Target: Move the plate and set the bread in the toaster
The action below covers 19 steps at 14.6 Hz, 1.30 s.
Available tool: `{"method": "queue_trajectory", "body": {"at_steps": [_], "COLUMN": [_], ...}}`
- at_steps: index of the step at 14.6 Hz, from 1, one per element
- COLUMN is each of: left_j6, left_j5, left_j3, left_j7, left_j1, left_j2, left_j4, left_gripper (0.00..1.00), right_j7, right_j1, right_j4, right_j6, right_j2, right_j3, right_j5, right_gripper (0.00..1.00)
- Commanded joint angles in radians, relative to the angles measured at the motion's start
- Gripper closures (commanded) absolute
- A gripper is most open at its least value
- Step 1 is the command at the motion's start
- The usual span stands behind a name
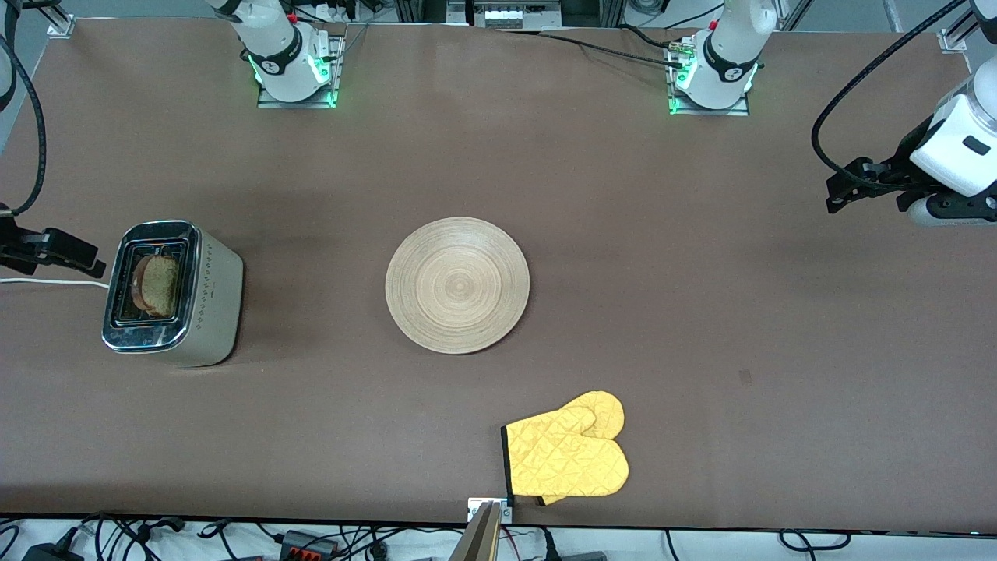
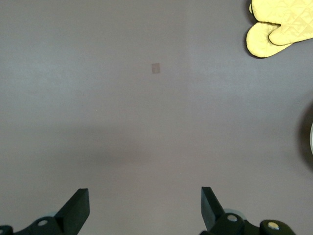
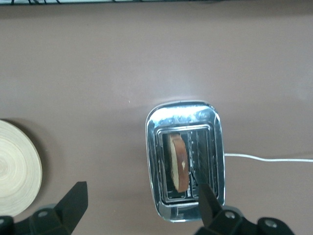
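Bread on edge in toaster slot, crust up.

Table: I see a wide brown tabletop filling nearly the whole front view, matte and evenly lit.
Mitt: a yellow quilted oven mitt lies near the table's edge closest to my front camera.
Edges: I see black cables on a white surface along that edge.

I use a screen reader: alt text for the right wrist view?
A bread slice stands in one slot of a chrome toaster, seen from above. The open right gripper hangs over it, and the wooden plate shows at the edge.
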<state>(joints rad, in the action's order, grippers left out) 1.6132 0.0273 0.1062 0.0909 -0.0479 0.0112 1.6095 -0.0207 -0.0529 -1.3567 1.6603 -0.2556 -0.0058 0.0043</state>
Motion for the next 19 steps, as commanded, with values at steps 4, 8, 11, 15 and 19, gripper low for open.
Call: {"method": "queue_trajectory", "body": {"at_steps": [4,8,11,15,19], "left_j6": [-0.006,-0.006,-0.007,-0.009,-0.012], "left_j5": [-0.004,-0.004,-0.006,-0.006,-0.006], "left_j3": [0.006,0.004,0.006,0.004,0.001], "left_j7": [-0.005,-0.005,-0.005,-0.005,-0.005], "left_j1": [-0.004,-0.004,-0.004,-0.006,-0.006], "left_j2": [0.004,0.004,0.004,0.003,0.003], "left_j4": [-0.023,-0.023,-0.022,-0.022,-0.020], "left_gripper": [0.00,0.00,0.00,0.00,0.00], "right_j7": [-0.018,-0.013,-0.018,-0.016,-0.019], "right_j1": [-0.013,-0.013,-0.015,-0.018,-0.013], "right_j4": [-0.381,-0.394,-0.384,-0.349,-0.349], "right_j6": [0.154,0.139,0.122,0.027,0.026], "right_j2": [0.258,0.279,0.279,0.276,0.269], "right_j3": [0.018,0.018,0.018,0.017,0.020], "right_j5": [-0.012,-0.010,-0.010,-0.003,-0.009], "right_gripper": [0.00,0.00,0.00,0.00,0.00]}}
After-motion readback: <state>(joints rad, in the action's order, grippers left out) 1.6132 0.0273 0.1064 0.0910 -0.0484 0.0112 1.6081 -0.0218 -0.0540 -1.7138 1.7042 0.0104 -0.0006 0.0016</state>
